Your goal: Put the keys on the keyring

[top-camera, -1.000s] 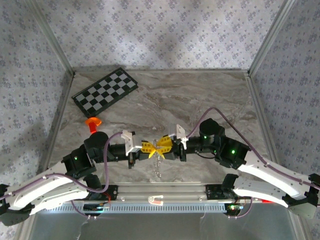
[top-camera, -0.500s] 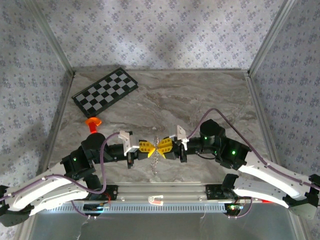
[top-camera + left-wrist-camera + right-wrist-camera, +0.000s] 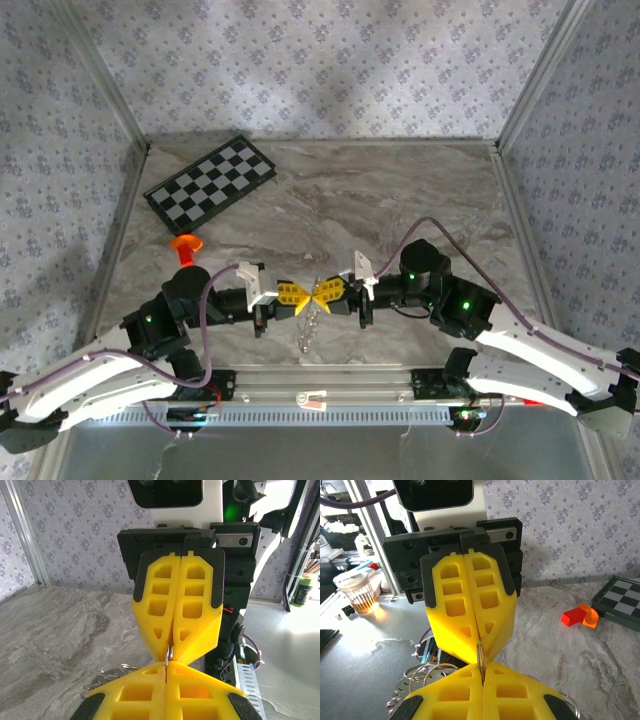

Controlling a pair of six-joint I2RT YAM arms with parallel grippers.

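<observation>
The left gripper [image 3: 302,297] and right gripper [image 3: 324,293] meet tip to tip above the desk's [image 3: 400,200] near edge. Each has its fingers pressed together, pinching the thin wire of the keyring [image 3: 312,322], which dangles just below them. Both arms reach inward, wrists level.

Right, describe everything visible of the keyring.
The keyring is thin silvery metal wire carrying a bunch of small silver keys and loops. Both the left pincer and right pincer are shut on its wire, tip to tip, and the bunch dangles below them. Whether it touches the table is unclear.
</observation>
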